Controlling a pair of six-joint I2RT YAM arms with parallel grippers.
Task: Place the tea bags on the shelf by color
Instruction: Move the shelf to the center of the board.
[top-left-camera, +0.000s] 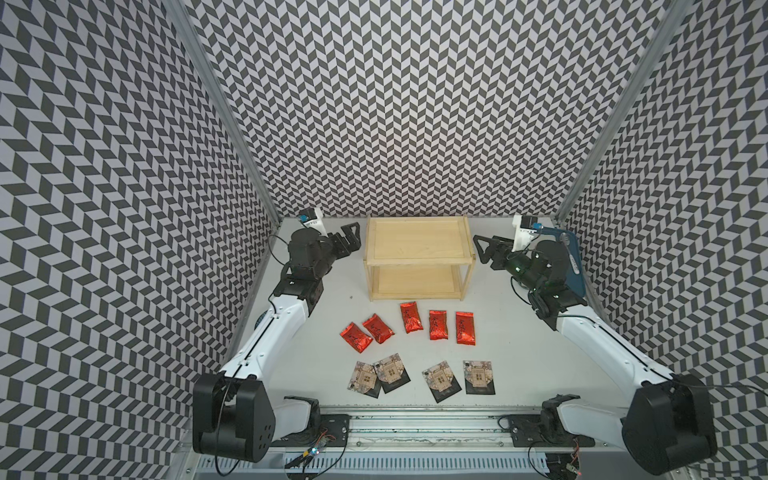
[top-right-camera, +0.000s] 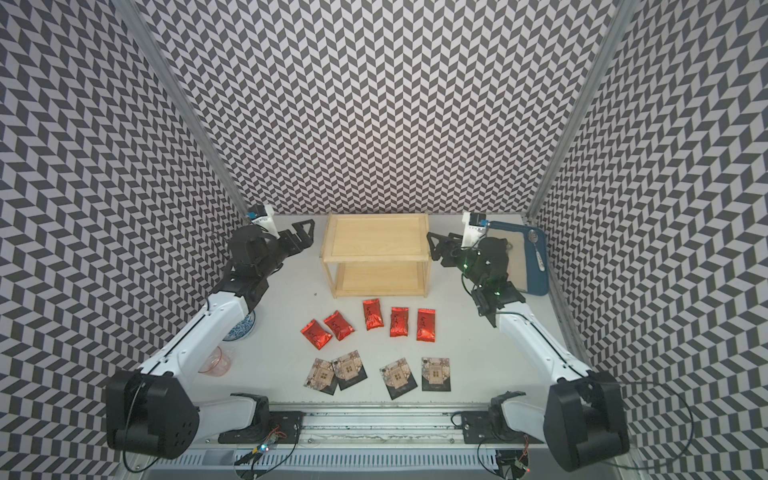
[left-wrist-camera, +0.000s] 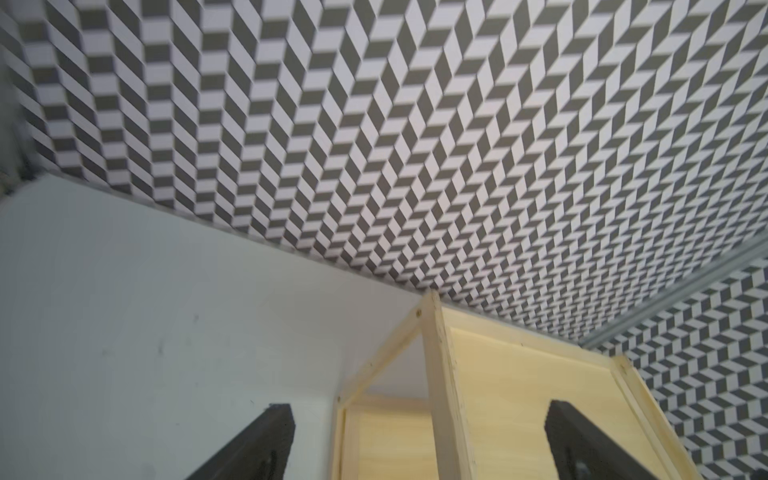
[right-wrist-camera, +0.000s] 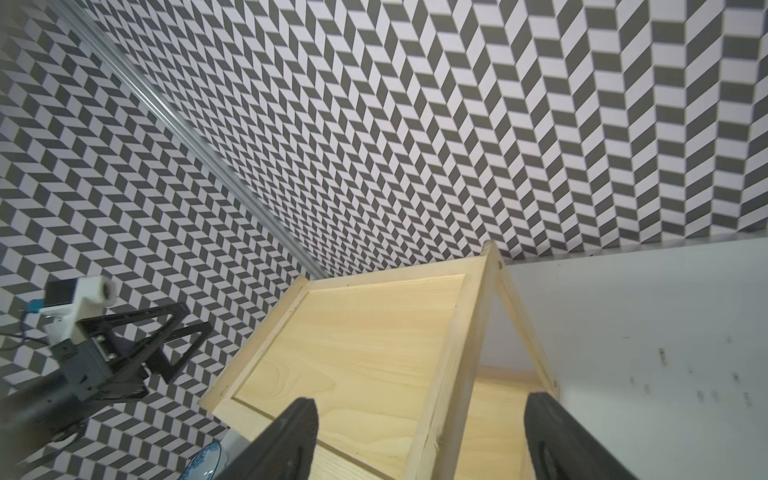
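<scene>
in both top views, at the far middle of the surface, the shelf: pale wood, two tiers, thin corner posts. in front of it, flat on the surface, a loose row of five red sachets, the two nearest the left arm tilted and side by side. nearer the robot's base, a row of four black packets, the two on the left side overlapping. all nine off the shelf, none held.

left tool just beside the shelf's left end, spread wide, nothing between its fingers. right tool just beside the shelf's right end, likewise spread wide and holding nothing, fingers well apart in the right wrist view.

in a top view, clear of the arms: a blue tray with a spoon by the right wall, and a patterned bowl and a pink cup beside the left arm.

only in the wrist views: the shelf's end frames close up, with the lower board visible through the side opening. in the right wrist view, also the left tool across the top board, open against the patterned wall, plus a sliver of the bowl. sachets, packets, tray and cup out of frame in both wrist views.
</scene>
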